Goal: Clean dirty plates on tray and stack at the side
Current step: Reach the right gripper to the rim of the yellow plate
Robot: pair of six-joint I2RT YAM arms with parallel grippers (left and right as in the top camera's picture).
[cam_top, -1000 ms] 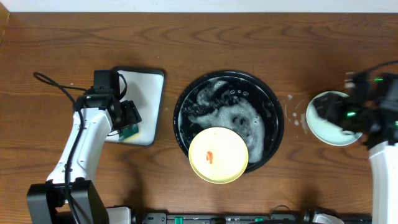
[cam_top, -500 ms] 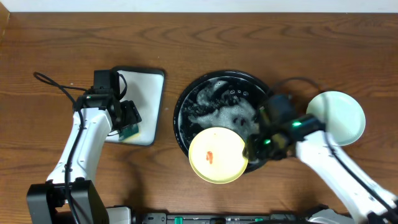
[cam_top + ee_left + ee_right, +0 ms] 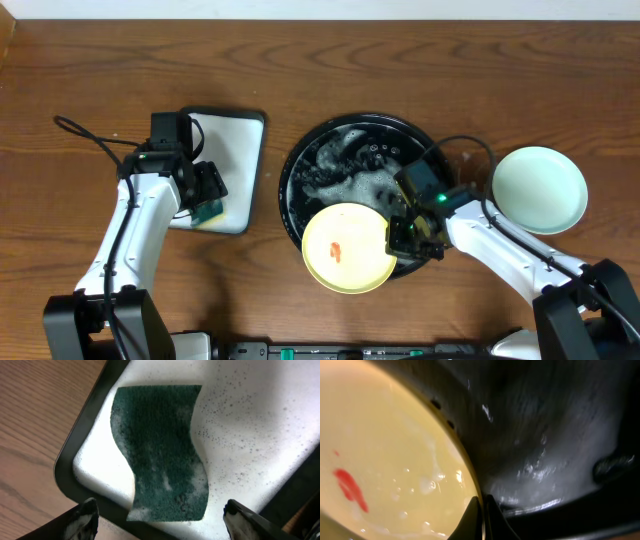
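A pale yellow plate point(image 3: 348, 248) with a red smear lies on the front rim of the black tray point(image 3: 300, 165), which holds suds. My right gripper point(image 3: 396, 236) is shut on the plate's right rim; in the right wrist view the fingers point(image 3: 483, 516) pinch the yellow plate's edge point(image 3: 380, 445) over the tray point(image 3: 545, 425). A mint-green plate point(image 3: 540, 190) rests on the wood tabletop to the right of the tray. My left gripper point(image 3: 208, 192) is open over a green sponge point(image 3: 160, 450) that lies in the white dish point(image 3: 260, 420).
The white rectangular black-edged dish point(image 3: 232, 150) with suds sits left of the tray. A black cable point(image 3: 85, 135) loops by the left arm. Bare wood tabletop point(image 3: 330, 60) lies beyond the tray.
My right arm left the mint-green plate on the table at the right, swung left to the tray and closed on the yellow plate's right rim. The left arm has not moved.
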